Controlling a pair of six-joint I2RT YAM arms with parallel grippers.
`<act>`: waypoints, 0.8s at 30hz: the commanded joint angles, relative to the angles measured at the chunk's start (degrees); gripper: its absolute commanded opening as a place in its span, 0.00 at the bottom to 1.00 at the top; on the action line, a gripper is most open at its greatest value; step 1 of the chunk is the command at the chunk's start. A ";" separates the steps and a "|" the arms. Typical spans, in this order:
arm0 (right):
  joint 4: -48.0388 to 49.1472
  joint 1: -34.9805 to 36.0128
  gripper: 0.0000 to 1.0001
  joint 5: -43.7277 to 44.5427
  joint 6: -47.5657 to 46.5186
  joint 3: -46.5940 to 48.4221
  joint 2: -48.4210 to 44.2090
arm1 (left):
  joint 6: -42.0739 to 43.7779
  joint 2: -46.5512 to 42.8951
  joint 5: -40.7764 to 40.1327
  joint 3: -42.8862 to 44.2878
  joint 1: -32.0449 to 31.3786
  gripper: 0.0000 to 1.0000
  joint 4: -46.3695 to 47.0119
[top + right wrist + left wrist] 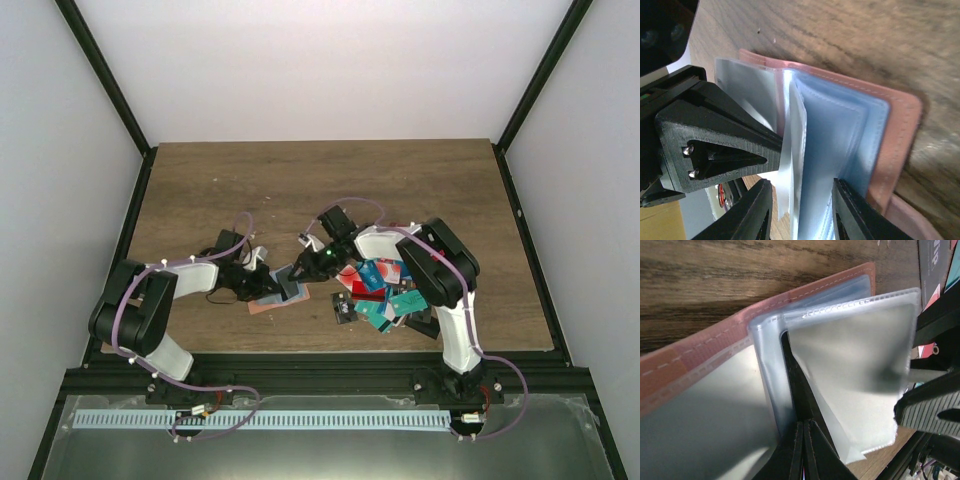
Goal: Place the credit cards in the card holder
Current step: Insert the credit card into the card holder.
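Observation:
The salmon-brown card holder (268, 304) lies open on the table between my two grippers. Its cover (700, 355) and clear bluish pocket leaves (855, 375) fill both wrist views. My left gripper (260, 284) is shut, and its closed tips (792, 375) are wedged between two leaves, spreading them. My right gripper (296, 276) is open. Its fingers straddle the upright leaves (840, 145) from the other side, with the cover (900, 135) behind. The credit cards (375, 290), red, teal, blue and black, lie in a loose pile to the right of the holder. No card shows in either gripper.
The right arm's forearm reaches over the card pile. A black cable (205, 298) lies on the wood by the left arm. A dark card (935, 260) lies past the holder. Black frame rails border the table.

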 commanded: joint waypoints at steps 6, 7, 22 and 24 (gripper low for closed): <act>-2.60 2.61 0.35 -0.16 -0.72 2.98 -0.42 | 0.49 -1.68 -3.94 -0.83 -0.46 0.04 -2.02; -2.82 2.61 0.35 0.00 -0.73 3.07 -0.42 | 0.33 -1.95 -3.94 -0.82 -0.49 0.04 -2.15; -9.92 2.81 0.35 5.81 -2.55 5.88 -3.03 | -1.31 -4.24 -5.00 -1.99 -0.47 0.04 -2.40; -9.57 3.01 0.35 5.17 -2.77 5.52 -3.20 | -1.60 -4.23 -4.97 -2.03 -0.49 0.04 -2.29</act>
